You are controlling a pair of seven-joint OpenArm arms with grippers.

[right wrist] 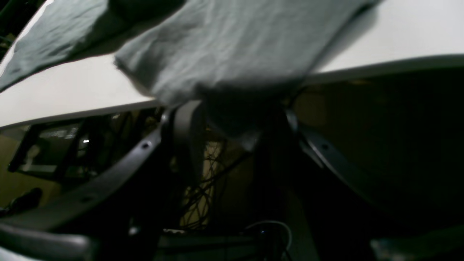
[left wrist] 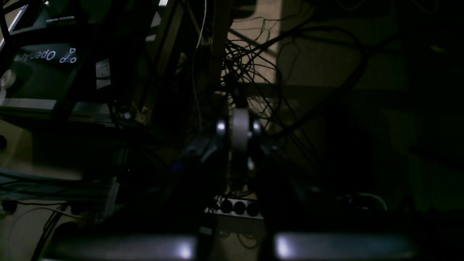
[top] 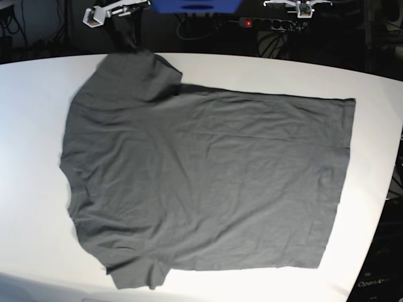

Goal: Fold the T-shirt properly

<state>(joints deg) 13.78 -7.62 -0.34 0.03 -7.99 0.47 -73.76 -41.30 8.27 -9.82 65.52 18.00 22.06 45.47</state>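
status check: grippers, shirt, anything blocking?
Left gripper shut, empty, off the table. Right gripper at the table edge, jaws around a sleeve of the T-shirt. Shirt flat, unfolded. Nothing blocking.

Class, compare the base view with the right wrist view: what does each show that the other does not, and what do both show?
Only the base view shows the whole T-shirt spread flat, both sleeves visible, with its hem towards that view's right. Only the right wrist view shows close up the right gripper at the table's edge, one sleeve hanging over the edge between its fingers, and tangled cables under the table. Both show the dark grey T-shirt lying on the white table.
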